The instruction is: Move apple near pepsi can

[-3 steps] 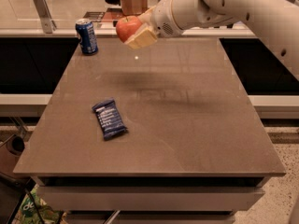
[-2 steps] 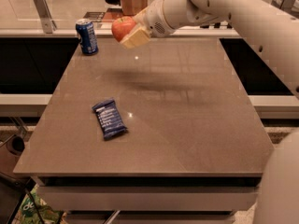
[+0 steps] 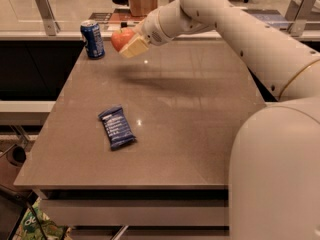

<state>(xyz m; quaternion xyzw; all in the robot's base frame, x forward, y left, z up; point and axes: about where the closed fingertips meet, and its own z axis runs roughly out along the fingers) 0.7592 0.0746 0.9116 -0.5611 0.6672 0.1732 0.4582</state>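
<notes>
**Ana:** Where is the end effector (image 3: 128,42)?

**Ben:** It hangs in the air over the far left part of the desk (image 3: 200,114). It sits at the tip of the white arm (image 3: 235,29), which reaches in from the right.

**Ana:** Is it holding anything?

**Ben:** Yes, it is clamped on the apple (image 3: 120,37). One pale finger (image 3: 134,47) presses against the apple's lower right side. The other finger is hidden by the fruit.

**Ana:** So the apple is off the desk?

**Ben:** It is lifted clear of it. A soft shadow lies on the desk top below and a little to the right.

**Ana:** And the pepsi can (image 3: 92,39)?

**Ben:** It stands upright at the far left corner of the desk. The apple is just to its right, at about the height of the can's upper half. The two are near each other but not touching, and a narrow gap shows between them.

**Ana:** What else is on the desk?

**Ben:** A dark-blue snack bar wrapper (image 3: 116,128) lies flat in the near left half, turned at a slant. It is well apart from both the can and the apple.
</notes>
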